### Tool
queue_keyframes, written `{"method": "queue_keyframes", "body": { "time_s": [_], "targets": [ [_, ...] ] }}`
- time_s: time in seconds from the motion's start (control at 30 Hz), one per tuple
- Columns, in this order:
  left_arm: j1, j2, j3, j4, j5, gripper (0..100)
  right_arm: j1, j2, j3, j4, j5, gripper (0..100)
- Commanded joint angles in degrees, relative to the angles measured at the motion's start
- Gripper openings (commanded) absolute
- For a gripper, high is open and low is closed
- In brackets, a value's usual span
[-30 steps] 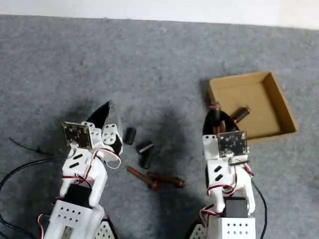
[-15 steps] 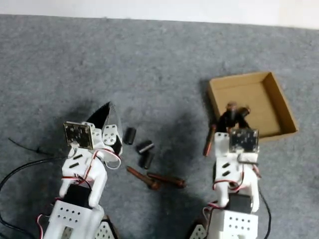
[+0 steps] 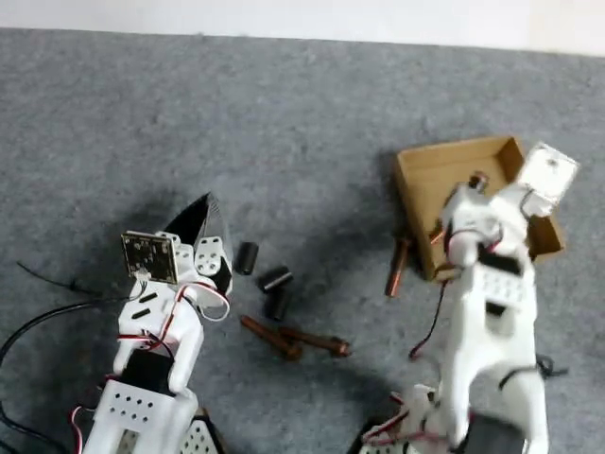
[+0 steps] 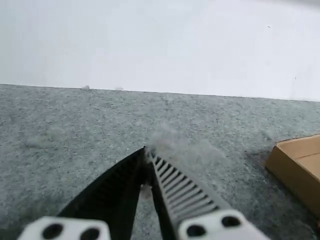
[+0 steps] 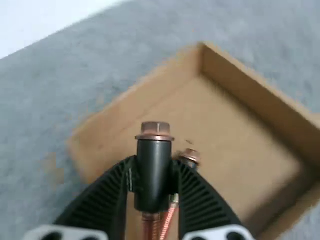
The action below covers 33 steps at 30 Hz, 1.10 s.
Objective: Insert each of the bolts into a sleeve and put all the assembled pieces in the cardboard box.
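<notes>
The cardboard box (image 3: pixel 456 148) is overhung by the right gripper (image 5: pixel 154 161), which is clamped on a black sleeve (image 5: pixel 152 177) with a bolt (image 5: pixel 155 131) seated through it. The piece is best lowered near the box floor, well inside the walls, before release, so bouncing out is avoided. The left gripper (image 4: pixel 146 155) is closed together, near the loose sleeves (image 3: pixel 274 279).

Sleeved copper bolt (image 5: pixel 153 167) over the cardboard box (image 3: pixel 452 148); three bolts (image 3: pixel 396 268), three sleeves (image 3: pixel 274 279) loose.

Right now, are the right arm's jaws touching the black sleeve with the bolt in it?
Touching. The right wrist view shows both jaws pressing the sides of the black sleeve.
</notes>
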Motion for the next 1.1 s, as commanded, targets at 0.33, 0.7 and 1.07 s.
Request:
{"method": "queue_keyframes", "body": {
  "time_s": [0.33, 0.7, 1.07],
  "targets": [
    [0.04, -0.57, 1.54, -0.18, -0.26, 0, 2.07, 18.07, -9.1, -6.2, -2.37, 20.1],
    [0.04, -0.57, 1.54, -0.18, -0.26, 0, -10.24, -2.86, 2.51, 0.13, -2.29, 20.3],
    [-0.04, -0.66, 1.54, -0.18, -0.26, 0, -31.08, -36.7, 26.68, 2.24, 11.6, 20.3]
  ]
}}
